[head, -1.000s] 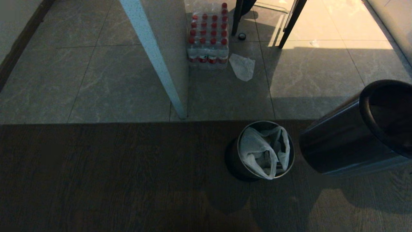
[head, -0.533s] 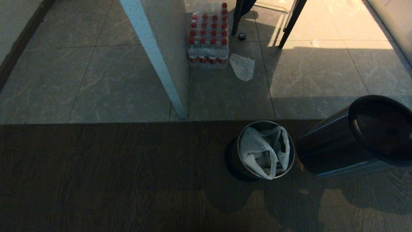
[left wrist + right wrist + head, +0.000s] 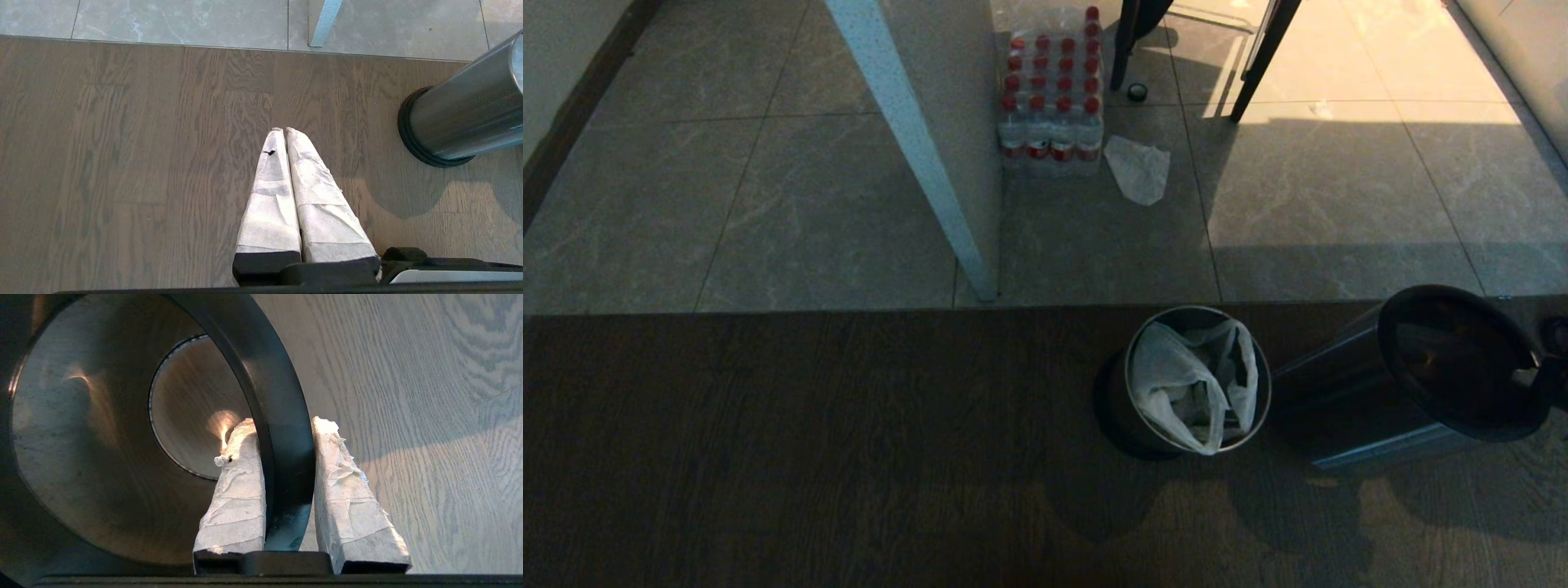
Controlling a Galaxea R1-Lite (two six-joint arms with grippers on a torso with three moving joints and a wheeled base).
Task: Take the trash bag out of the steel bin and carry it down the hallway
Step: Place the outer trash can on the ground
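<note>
The white trash bag lies crumpled inside a round steel pail with a bright rim, standing on the wood floor; the pail's steel wall and black foot ring show in the left wrist view. Just right of it the steel bin, dark shiny metal with a black rim, hangs tilted with its mouth up towards me and bare metal inside. My right gripper is shut on that rim, one finger inside and one outside, and shows at the far right of the head view. My left gripper is shut and empty over the wood floor.
Beyond the wood floor's edge lie grey marbled tiles. On them stand a white slanted post, a pack of red-capped water bottles, a flat whitish bag and two dark legs. A wall with dark baseboard runs at far left.
My right gripper has brought the tilted steel bin down and nearer to me, its mouth turning more towards me. The pail with the trash bag has stayed put.
</note>
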